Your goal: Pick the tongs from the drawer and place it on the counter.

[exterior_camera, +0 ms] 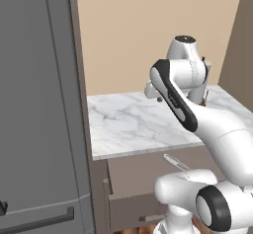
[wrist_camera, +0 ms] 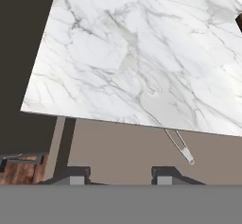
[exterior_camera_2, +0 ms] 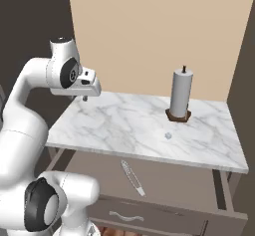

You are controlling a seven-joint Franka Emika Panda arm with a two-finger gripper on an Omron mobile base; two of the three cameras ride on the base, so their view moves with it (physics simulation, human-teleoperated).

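**Tongs lying in the open drawer, gripper raised above the counter**

Beige wall is seen behind a white marble counter (exterior_camera_2: 124, 125) with grey veins, set on brown cabinetry. Below its front edge the drawer (exterior_camera_2: 169, 180) is pulled out, and the tongs (exterior_camera_2: 132, 177) are laid flat on the drawer floor, slanted, their far end tucked under the counter's edge; in the left base view the tongs (exterior_camera: 177, 163) are partly covered by the white arm; in the hand view the tongs (wrist_camera: 179, 146) are seen as two thin arms emerging from beneath the marble edge onto the drawer (wrist_camera: 118, 152) floor.

A paper-towel roll (exterior_camera_2: 180, 96) on a dark stand is shown upright on the right rear part of the counter in the right base view, with a small pale object (exterior_camera_2: 168, 136) lying just in front of it; the dark grey fridge (exterior_camera: 39, 104) is shown at the left of the left base view.

The gripper (exterior_camera_2: 84, 98) is held above the left part of the counter's front edge, well apart from the tongs; in the hand view the fingertips (wrist_camera: 77, 176) are seen set apart with a clear gap between them, and nothing is held or touched.
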